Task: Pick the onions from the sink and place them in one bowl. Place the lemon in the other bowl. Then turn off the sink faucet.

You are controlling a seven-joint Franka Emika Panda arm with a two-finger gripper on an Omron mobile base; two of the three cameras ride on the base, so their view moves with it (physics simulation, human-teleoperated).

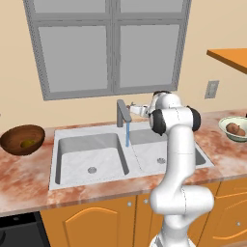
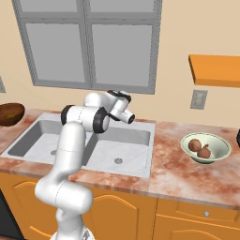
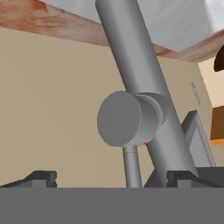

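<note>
Behind the sink (image 1: 87, 159), at the middle of its far rim, the grey faucet (image 1: 122, 113) is seen upright, with blue water (image 1: 128, 134) running from its spout. Two onions (image 2: 199, 148) lie in the pale bowl (image 2: 220, 149) on the right; the lemon (image 1: 28, 143) sits in the brown bowl (image 1: 9, 140) on the left. Just beside the faucet's post and lever, the gripper (image 3: 112, 177) is held wide open, nothing between its fingers.

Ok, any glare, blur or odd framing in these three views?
Left base view: flat even light, no glare, the sink softly shaded. Right base view: equally sharp, faint shadow under the pale bowl. Hand view: rolled, so the sink faucet slants and looms large, still crisp; tool tips at the bottom.
</note>
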